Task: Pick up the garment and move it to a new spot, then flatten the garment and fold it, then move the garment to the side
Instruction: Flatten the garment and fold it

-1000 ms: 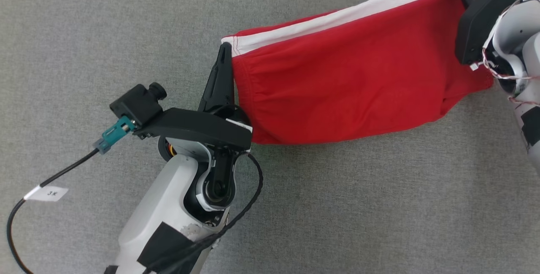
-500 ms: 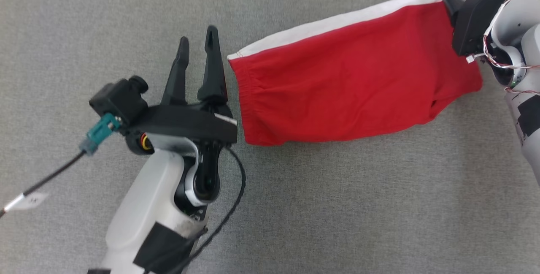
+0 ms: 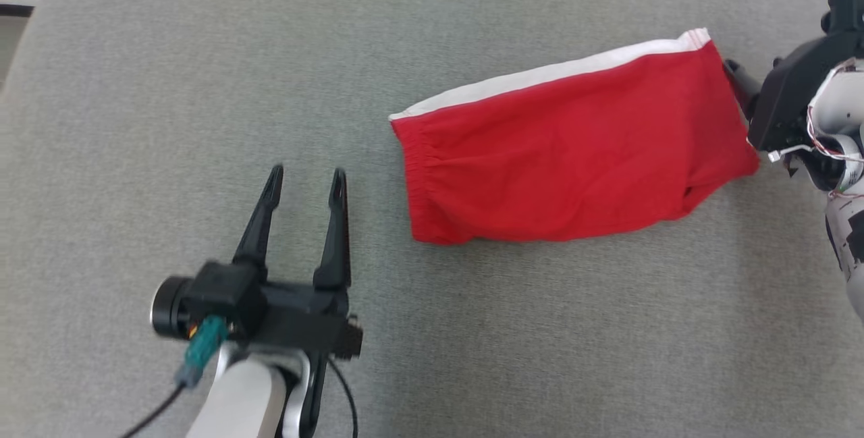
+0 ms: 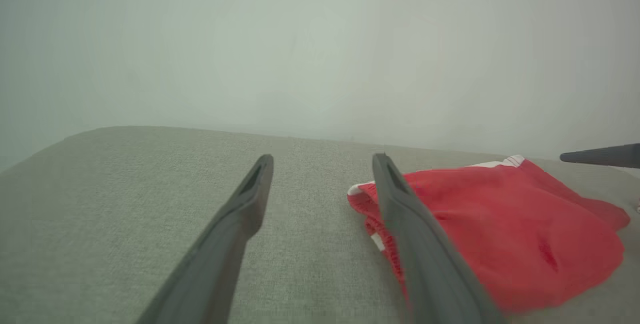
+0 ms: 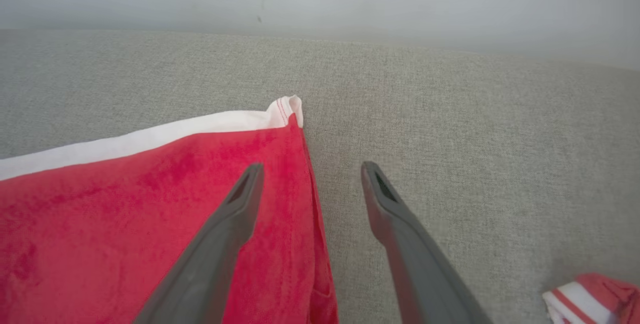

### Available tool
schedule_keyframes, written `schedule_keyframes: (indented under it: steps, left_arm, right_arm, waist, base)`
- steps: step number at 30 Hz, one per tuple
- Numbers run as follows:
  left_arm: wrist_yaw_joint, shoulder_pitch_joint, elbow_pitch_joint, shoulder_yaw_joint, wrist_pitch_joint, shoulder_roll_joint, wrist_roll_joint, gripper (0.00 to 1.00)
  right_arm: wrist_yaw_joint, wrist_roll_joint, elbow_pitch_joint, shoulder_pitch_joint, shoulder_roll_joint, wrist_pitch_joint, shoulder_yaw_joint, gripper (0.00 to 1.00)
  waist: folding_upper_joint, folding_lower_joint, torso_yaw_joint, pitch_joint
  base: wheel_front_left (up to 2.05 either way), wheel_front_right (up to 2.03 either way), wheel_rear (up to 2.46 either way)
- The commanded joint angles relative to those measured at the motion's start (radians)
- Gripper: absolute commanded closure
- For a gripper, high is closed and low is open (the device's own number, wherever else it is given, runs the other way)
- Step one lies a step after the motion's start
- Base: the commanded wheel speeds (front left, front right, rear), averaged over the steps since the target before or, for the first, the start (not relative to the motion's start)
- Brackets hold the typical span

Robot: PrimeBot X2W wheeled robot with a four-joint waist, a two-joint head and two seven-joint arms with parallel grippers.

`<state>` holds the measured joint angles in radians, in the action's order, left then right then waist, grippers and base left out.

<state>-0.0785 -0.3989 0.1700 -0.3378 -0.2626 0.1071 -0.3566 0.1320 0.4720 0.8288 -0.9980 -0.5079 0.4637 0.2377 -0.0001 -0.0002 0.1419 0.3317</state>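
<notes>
L gripper (image 3: 307, 171) & R gripper (image 5: 312, 166) now stand open, no more holding the red shorts (image 3: 574, 154), which lie folded on the grey cushion (image 3: 202, 87); prob. only moving them aside remains.

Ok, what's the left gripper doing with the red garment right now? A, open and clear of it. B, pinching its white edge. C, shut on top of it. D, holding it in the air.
A: the left gripper stands open over the grey surface, with a gap between it and the red garment lying beside it.
</notes>
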Motion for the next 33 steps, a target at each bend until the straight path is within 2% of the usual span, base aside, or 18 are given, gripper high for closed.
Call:
schedule_keyframes:
  steps: [1, 7, 13, 17, 21, 28, 29, 30, 31, 32, 33]
  left_arm:
    - [0.004, 0.022, -0.011, 0.006, -0.003, 0.003, 0.015, 0.0]
    - [0.026, 0.141, -0.075, 0.049, -0.003, 0.002, 0.098, 0.0]
    - [0.063, 0.264, -0.123, 0.121, -0.003, -0.02, 0.101, 0.0]
    - [0.079, 0.31, -0.138, 0.153, -0.003, -0.036, 0.099, 0.0]
    - [0.095, 0.332, -0.138, 0.16, -0.003, -0.047, 0.106, 0.0]
    - [0.108, 0.344, -0.12, 0.151, -0.003, -0.054, 0.104, 0.0]
    - [0.112, 0.344, -0.116, 0.15, -0.003, -0.055, 0.103, 0.0]
    - [0.112, 0.345, -0.113, 0.148, -0.003, -0.055, 0.102, 0.0]
    - [0.114, 0.347, -0.109, 0.146, -0.003, -0.056, 0.1, 0.0]
    - [0.117, 0.349, -0.105, 0.143, -0.003, -0.056, 0.099, 0.0]
    - [0.118, 0.351, -0.102, 0.141, -0.003, -0.056, 0.097, 0.0]
  right_arm:
    - [-0.003, -0.014, 0.003, 0.013, 0.005, 0.002, -0.011, 0.0]
    - [-0.003, -0.068, 0.035, 0.045, 0.012, 0.029, -0.111, 0.0]
    - [-0.003, -0.137, 0.056, 0.065, 0.044, 0.073, -0.203, 0.0]
    - [-0.003, -0.195, 0.055, 0.079, 0.05, 0.097, -0.234, 0.0]
    - [-0.002, -0.222, 0.051, 0.102, 0.082, 0.131, -0.26, 0.0]
    - [0.0, -0.254, 0.032, 0.14, 0.112, 0.208, -0.256, 0.01]
    - [0.0, -0.258, 0.027, 0.145, 0.111, 0.217, -0.256, 0.17]
    - [0.0, -0.266, 0.022, 0.149, 0.11, 0.224, -0.258, 0.57]
    - [0.0, -0.272, 0.017, 0.154, 0.107, 0.229, -0.263, 0.75]
    - [0.0, -0.277, 0.012, 0.157, 0.104, 0.231, -0.269, 1.0]
    - [0.0, -0.286, 0.006, 0.158, 0.099, 0.229, -0.279, 1.0]
  waist:
    - [0.0001, 0.0002, 0.015, -0.005]
    - [0.0001, 0.0002, 0.046, 0.011]
    - [0.0001, 0.0002, 0.057, 0.024]
    - [0.0001, 0.0002, 0.063, 0.029]
    - [0.0001, 0.0002, 0.072, 0.027]
    - [0.0001, 0.0002, 0.082, 0.019]
    - [0.0001, 0.0002, 0.083, 0.019]
    - [0.0001, 0.0002, 0.085, 0.018]
    - [0.0001, 0.0002, 0.088, 0.017]
    - [0.0001, 0.0002, 0.09, 0.016]
    - [0.0001, 0.0002, 0.092, 0.016]
  base:
    - [0.0, 0.0, 0.0]
    - [0.0, 0.0, 0.0]
    - [0.0, 0.0, 0.0]
    - [0.0, 0.0, 0.0]
    - [0.0, 0.0, 0.0]
    - [0.0, 0.0, 0.0]
    - [0.0, 0.0, 0.0]
    - [0.0, 0.0, 0.0]
    - [0.0, 0.0, 0.0]
    - [0.0, 0.0, 0.0]
    - [0.0, 0.0, 0.0]
